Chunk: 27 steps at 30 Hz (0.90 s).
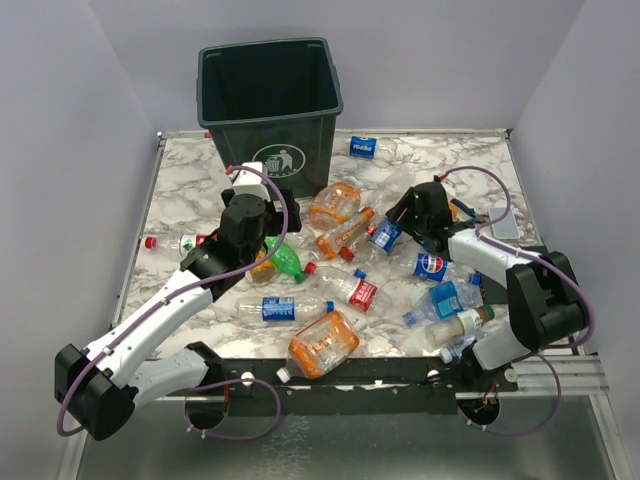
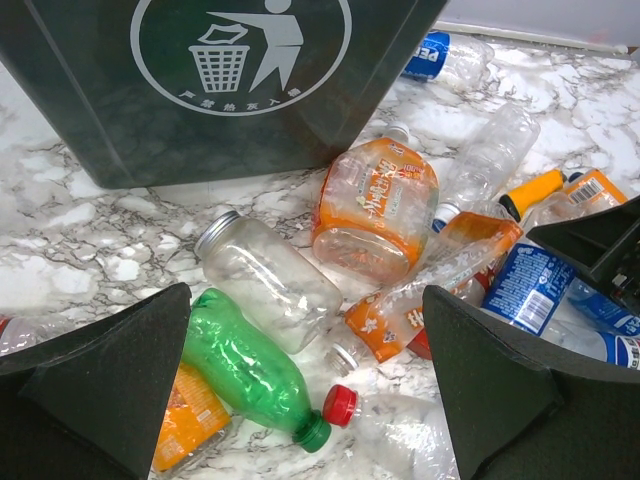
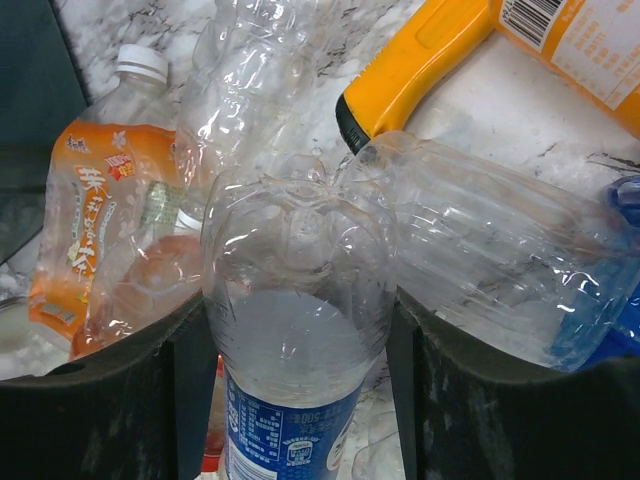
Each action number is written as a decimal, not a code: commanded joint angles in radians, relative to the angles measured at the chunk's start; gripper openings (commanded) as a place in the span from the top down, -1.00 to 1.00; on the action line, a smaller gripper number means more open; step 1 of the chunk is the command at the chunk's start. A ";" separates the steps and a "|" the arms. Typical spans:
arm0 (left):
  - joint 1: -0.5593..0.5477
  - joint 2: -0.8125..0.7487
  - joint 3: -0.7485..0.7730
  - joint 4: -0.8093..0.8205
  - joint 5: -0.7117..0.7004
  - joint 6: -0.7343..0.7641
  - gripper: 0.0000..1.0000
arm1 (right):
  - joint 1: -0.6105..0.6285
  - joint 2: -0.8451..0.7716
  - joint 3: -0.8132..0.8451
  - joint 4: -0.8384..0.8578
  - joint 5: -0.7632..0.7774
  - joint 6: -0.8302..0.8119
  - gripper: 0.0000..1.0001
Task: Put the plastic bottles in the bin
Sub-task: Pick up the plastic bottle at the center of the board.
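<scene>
The dark green bin (image 1: 270,100) stands at the back of the marble table (image 1: 180,170); its litter symbol (image 2: 240,50) fills the top of the left wrist view. Plastic bottles lie scattered in front of it. My left gripper (image 1: 268,205) (image 2: 305,300) hangs open over a green bottle (image 2: 240,365), a clear jar-like bottle (image 2: 270,280) and a red-capped bottle (image 2: 400,430), touching none. An orange-labelled bottle (image 2: 375,205) lies beyond. My right gripper (image 1: 400,222) (image 3: 298,330) has both fingers pressed against a clear bottle with a blue label (image 3: 295,300) (image 1: 385,235).
A yellow-orange handle (image 3: 420,60) lies just past the gripped bottle, and a crushed clear bottle (image 3: 500,270) leans on the right finger. More bottles lie near the front edge (image 1: 322,343) and right side (image 1: 445,298). One blue-labelled bottle (image 1: 365,147) sits beside the bin.
</scene>
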 commanded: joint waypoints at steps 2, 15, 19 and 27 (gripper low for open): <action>-0.005 -0.012 -0.003 0.017 0.017 0.009 -0.98 | -0.005 -0.067 0.026 -0.001 -0.024 -0.007 0.07; -0.006 -0.109 -0.044 0.083 -0.040 0.007 -0.98 | -0.006 -0.573 -0.020 -0.060 -0.148 -0.223 0.15; -0.005 -0.105 -0.062 0.241 0.195 -0.022 -0.98 | -0.005 -0.708 -0.082 0.116 -0.329 -0.185 0.13; -0.004 -0.033 -0.091 0.635 0.847 -0.149 -0.98 | -0.006 -0.723 -0.121 0.416 -0.546 0.013 0.13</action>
